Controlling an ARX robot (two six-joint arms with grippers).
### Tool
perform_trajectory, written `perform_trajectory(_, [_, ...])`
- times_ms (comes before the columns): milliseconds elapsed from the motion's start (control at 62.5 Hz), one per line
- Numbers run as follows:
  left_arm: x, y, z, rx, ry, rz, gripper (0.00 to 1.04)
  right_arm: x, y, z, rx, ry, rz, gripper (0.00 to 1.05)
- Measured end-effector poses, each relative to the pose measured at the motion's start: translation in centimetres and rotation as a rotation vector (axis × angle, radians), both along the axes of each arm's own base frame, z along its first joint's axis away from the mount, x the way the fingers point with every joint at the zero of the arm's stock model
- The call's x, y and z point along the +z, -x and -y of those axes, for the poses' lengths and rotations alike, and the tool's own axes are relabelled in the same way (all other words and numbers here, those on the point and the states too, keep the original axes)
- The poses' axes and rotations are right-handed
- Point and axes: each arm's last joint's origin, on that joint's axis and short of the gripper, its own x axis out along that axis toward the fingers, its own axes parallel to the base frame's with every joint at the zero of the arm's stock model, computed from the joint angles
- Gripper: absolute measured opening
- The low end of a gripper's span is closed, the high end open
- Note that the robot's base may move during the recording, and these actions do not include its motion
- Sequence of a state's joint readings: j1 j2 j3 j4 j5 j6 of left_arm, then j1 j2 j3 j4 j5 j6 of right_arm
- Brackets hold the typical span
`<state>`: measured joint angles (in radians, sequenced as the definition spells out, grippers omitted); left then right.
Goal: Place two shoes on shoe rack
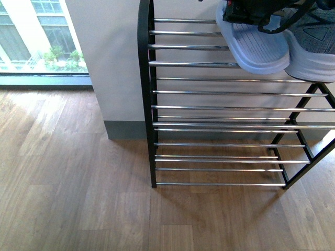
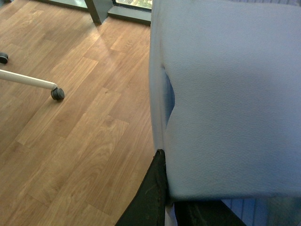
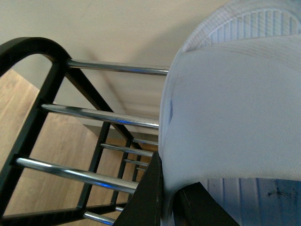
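The right hand [image 3: 167,200] is clamped on a pale blue slide [image 3: 235,108], its dark fingers [image 3: 146,197] pinching the strap edge. The left hand [image 2: 167,207] grips a second slide [image 2: 230,94] the same way. In the front view, one dark hand [image 1: 251,13] sits atop a slide at the frame's upper edge.

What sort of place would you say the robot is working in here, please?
Probably an indoor room, home or office: wood-look plank floor, a large window looking onto greenery, and a black metal-framed shoe rack with chrome bars against a pale wall.
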<state>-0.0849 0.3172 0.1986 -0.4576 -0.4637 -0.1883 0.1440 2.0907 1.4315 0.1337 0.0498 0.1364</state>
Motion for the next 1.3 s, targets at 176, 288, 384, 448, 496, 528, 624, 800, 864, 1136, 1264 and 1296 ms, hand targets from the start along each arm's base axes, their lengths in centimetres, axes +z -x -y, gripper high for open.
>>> perform_trajectory(176, [0.0,0.0,0.0,0.0,0.0,0.0,0.02,-0.4,-0.7,0.3,-0.02,0.01,-0.007,0.02])
perform_trajectory(288, [0.0,0.0,0.0,0.0,0.0,0.0,0.02,-0.4,-0.9,0.7,-0.035,0.014,-0.003,0.08])
perform_trajectory(384, [0.0,0.0,0.0,0.0,0.0,0.0,0.02,-0.5,-0.7,1.1,-0.042,0.011,0.016,0.27])
perform_trajectory(448, [0.0,0.0,0.0,0.0,0.0,0.0,0.02,-0.3,0.2,1.3,-0.027,-0.002,0.032,0.41])
perform_trajectory(496, [0.0,0.0,0.0,0.0,0.0,0.0,0.02,0.3,1.2,1.4,-0.012,-0.013,0.048,0.52])
perform_trajectory(528, [0.0,0.0,0.0,0.0,0.0,0.0,0.02,0.9,2.1,1.4,0.002,-0.022,0.064,0.59])
perform_trajectory(624, [0.0,0.0,0.0,0.0,0.0,0.0,0.02,3.1,4.8,1.6,0.038,-0.047,0.13,0.8])
perform_trajectory(800, [0.0,0.0,0.0,0.0,0.0,0.0,0.02,4.5,10.6,2.1,0.108,-0.092,0.238,0.95])
perform_trajectory(864, [0.0,0.0,0.0,0.0,0.0,0.0,0.02,4.5,13.5,2.4,0.127,-0.1,0.314,0.95])
perform_trajectory(1136, [0.0,0.0,0.0,0.0,0.0,0.0,0.02,2.8,21.5,4.2,0.092,-0.09,0.515,0.95])
perform_trajectory(1264, [0.0,0.0,0.0,0.0,0.0,0.0,0.02,0.9,23.4,5.3,-0.017,-0.06,0.564,0.95])
perform_trajectory(1296, [0.0,0.0,0.0,0.0,0.0,0.0,0.02,0.6,23.5,5.5,-0.025,-0.055,0.559,0.95])
